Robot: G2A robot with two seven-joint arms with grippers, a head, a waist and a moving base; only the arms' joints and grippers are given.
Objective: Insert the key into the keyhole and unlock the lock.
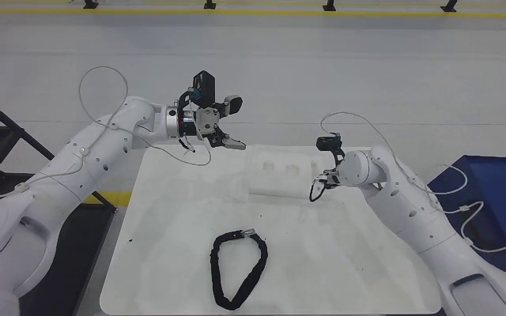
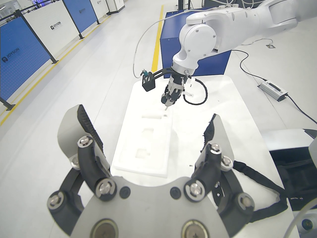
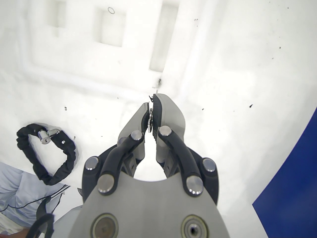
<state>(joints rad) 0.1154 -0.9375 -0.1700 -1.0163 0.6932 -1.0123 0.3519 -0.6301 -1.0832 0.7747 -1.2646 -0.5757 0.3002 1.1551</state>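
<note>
- Judging by the grip, I'm at the carry step: my right gripper pinches the key between nearly closed pads, over the foam tray edge.
- Next I must bring it to the lock, well apart on the table, and align with the keyhole.
- My left gripper hangs spread wide, holding nothing.

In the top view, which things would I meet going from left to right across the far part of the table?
left gripper, open → white foam block → right gripper, shut on the key
</note>
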